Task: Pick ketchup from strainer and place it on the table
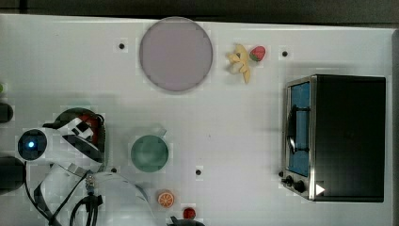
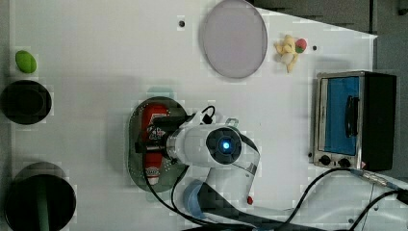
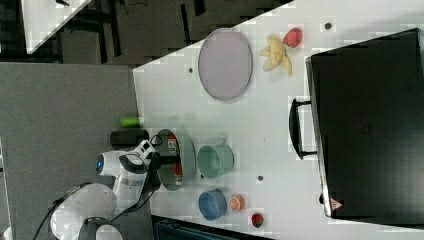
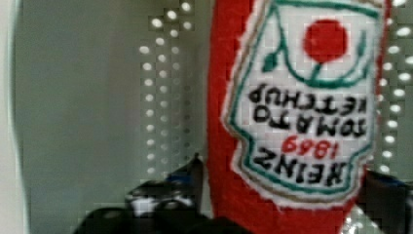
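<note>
Spanning every outside view, the table (image 2: 96,57) is the widest thing, white with a few dark holes. Next in size, a black toaster oven (image 1: 348,136) stands at the top view's right, and a round grey plate (image 1: 175,53) lies toward the top view's far edge. The strainer (image 2: 137,149) sits left of centre in the left view, with the arm's white wrist over its right part. The ketchup (image 2: 154,118) lies lengthwise inside the strainer, its red body and white label showing beside the gripper (image 2: 153,143). In the wrist view the ketchup (image 4: 292,107) lies between the two dark fingers (image 4: 190,180), one on either side of its lower body; the jaws are spread, and whether they touch the bottle I cannot tell. A teal mug (image 1: 149,153) stands just right of the strainer in the top view.
</note>
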Motion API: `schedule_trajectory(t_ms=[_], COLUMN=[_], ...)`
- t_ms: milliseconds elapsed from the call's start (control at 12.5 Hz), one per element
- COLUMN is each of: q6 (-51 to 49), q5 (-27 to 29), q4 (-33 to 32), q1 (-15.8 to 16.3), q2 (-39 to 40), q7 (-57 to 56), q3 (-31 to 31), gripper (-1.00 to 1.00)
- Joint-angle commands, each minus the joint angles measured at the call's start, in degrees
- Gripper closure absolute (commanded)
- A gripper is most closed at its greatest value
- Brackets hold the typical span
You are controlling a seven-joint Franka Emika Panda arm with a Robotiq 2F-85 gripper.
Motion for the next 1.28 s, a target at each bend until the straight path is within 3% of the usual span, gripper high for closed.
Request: schedule_trajectory(t_ms=[80, 480, 880, 1280], q6=[-0.08, -4.83, -12.57, -24.26], q5=[-0.18, 1.39, 17.21, 19.02], q4=[2.4, 1.11, 2.59, 5.71], q1=[0.64, -1.2, -4.9, -9.59], q2=[-2.34, -10.07, -23.03, -29.15], q7=[2.98, 2.98, 2.24, -7.15], q3=[0.49, 3.31, 8.23, 5.83], gripper=[-0.21, -0.21, -0.21, -0.21])
